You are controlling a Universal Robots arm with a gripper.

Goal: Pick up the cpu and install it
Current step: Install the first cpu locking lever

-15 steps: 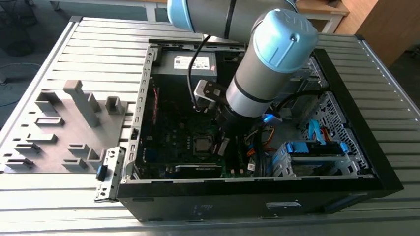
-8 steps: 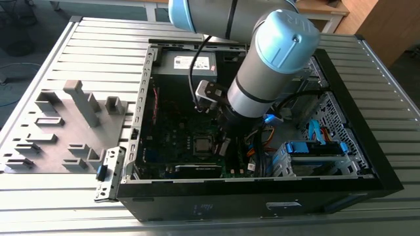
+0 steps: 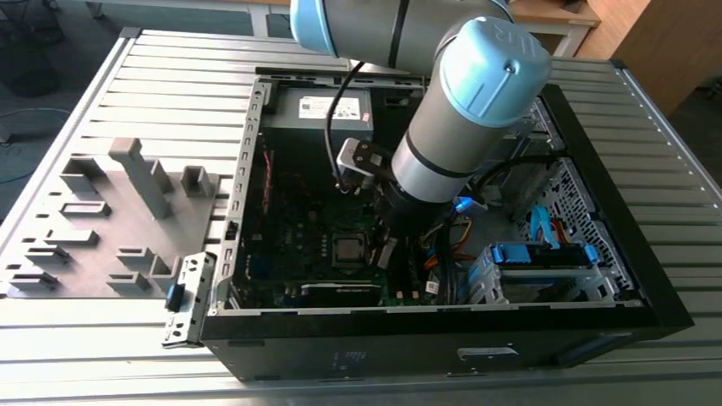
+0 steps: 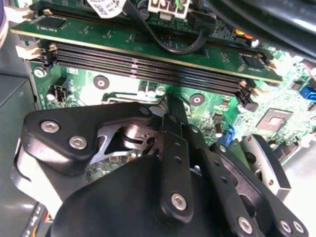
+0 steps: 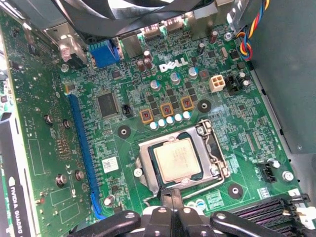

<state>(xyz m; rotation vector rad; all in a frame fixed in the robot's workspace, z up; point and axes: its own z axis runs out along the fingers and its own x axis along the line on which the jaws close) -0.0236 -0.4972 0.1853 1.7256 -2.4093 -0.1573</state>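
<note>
The cpu [image 5: 177,159], a flat silver-grey square, lies inside the metal-framed socket [image 5: 213,148] on the green motherboard [image 5: 148,84]. In the first wrist view my gripper [image 5: 171,196] stands at the socket's edge beside the cpu, fingers pressed together with nothing between them. The second wrist view has the black gripper [image 4: 170,103] from behind, its tips low over the board near the memory slots [image 4: 148,66]. In the exterior view the arm [image 3: 451,144] reaches down into the open computer case [image 3: 631,279], next to the socket [image 3: 347,250].
A grey power supply [image 3: 327,108] sits at the case's far end, with a blue drive cage [image 3: 542,258] and loose cables [image 3: 451,241] on the exterior view's right. A grey fixture plate [image 3: 113,220] with upright blocks lies outside the case on the exterior view's left. A blue expansion slot [image 5: 81,143] runs beside the socket.
</note>
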